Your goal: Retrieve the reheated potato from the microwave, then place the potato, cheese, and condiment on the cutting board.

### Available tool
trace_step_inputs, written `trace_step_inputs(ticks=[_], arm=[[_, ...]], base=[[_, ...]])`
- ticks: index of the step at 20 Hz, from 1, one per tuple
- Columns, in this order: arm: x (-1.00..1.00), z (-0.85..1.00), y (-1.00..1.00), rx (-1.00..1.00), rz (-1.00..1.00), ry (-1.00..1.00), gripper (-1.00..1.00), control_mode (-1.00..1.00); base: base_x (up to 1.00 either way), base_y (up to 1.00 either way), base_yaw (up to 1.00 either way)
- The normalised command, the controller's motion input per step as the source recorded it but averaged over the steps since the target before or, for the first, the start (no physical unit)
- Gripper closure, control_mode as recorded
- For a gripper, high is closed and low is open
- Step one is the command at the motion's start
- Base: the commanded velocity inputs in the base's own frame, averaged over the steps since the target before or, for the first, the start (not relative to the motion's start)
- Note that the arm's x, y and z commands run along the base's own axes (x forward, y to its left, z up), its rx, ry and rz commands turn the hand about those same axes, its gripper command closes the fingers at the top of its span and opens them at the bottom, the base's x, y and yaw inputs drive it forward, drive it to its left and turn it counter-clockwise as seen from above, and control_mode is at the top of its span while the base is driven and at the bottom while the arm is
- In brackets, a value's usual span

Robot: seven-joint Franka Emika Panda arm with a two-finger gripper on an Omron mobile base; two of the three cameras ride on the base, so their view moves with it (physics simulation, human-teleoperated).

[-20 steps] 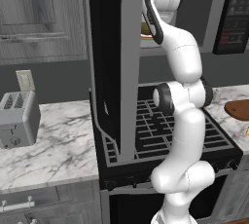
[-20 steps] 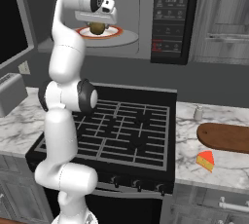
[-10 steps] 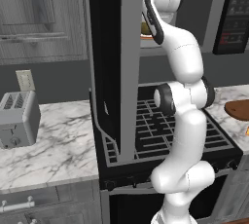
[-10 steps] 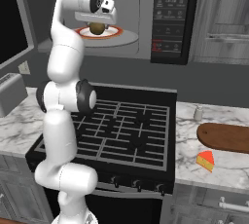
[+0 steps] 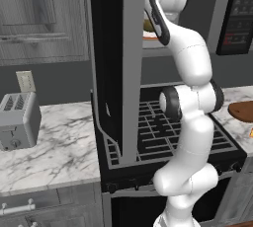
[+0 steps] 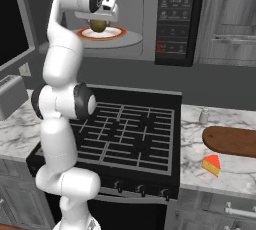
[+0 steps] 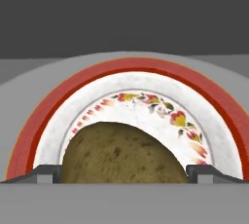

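The potato is held just above a white plate with an orange-red rim inside the open microwave. My gripper reaches into the cavity and is shut on the potato. In the hand view the potato fills the gap, with a fingertip pressed against each side. The cutting board lies on the right counter. The cheese sits just in front of it, and the condiment stands behind its left end.
The microwave door hangs wide open to the left, standing over the black gas stove. A toaster sits on the marble counter at far left. Grey cabinets flank the microwave.
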Motion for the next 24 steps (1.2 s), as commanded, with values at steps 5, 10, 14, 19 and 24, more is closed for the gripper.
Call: trace_step_inputs(ticks=[5,10,14,19,24], arm=[[-0.37,-0.22,0.01,0.00,0.00,-0.17,1.00,-1.00],[-0.46,-0.13,0.00,0.00,0.00,-0.23,1.00,-1.00],[-0.46,-0.01,0.00,0.04,0.00,-0.09,1.00,-1.00],[-0.45,0.15,-0.02,0.06,0.00,0.00,1.00,-1.00],[-0.48,0.27,-0.06,0.04,0.00,0.00,1.00,-1.00]], base=[[0.00,0.00,0.00],[0.00,0.00,0.00],[0.00,0.00,0.00],[0.00,0.00,0.00],[0.00,0.00,0.00]])
